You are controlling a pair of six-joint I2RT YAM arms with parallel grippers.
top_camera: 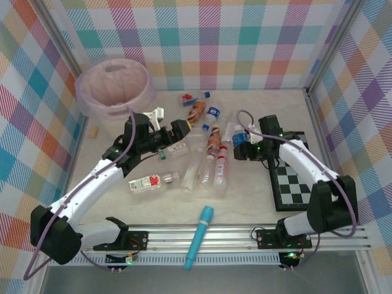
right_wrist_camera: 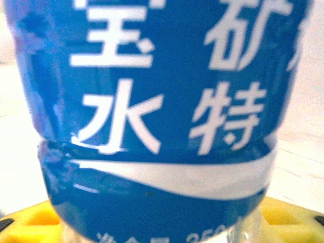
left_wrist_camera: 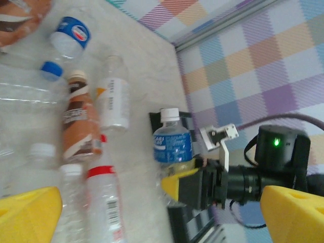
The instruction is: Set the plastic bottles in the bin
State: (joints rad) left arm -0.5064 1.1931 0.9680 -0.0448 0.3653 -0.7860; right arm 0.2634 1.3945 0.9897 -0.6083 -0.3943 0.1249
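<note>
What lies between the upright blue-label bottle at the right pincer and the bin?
The heap of lying bottles at mid-table, then the left arm and its open left pincer, stretched across just short of the bin at far left. Above them, nothing visible blocks the bin's open top.

Plastic bottles (top_camera: pixel 193 164): clear, glossy plastic is noted; blue-labelled bottle (right_wrist_camera: pixel 162 101) is wrapped in shiny film. Bin (top_camera: pixel 92 101), upper left: translucent smooth plastic. Counter (top_camera: pixel 245 197): matt, pale finish is recorded.
</note>
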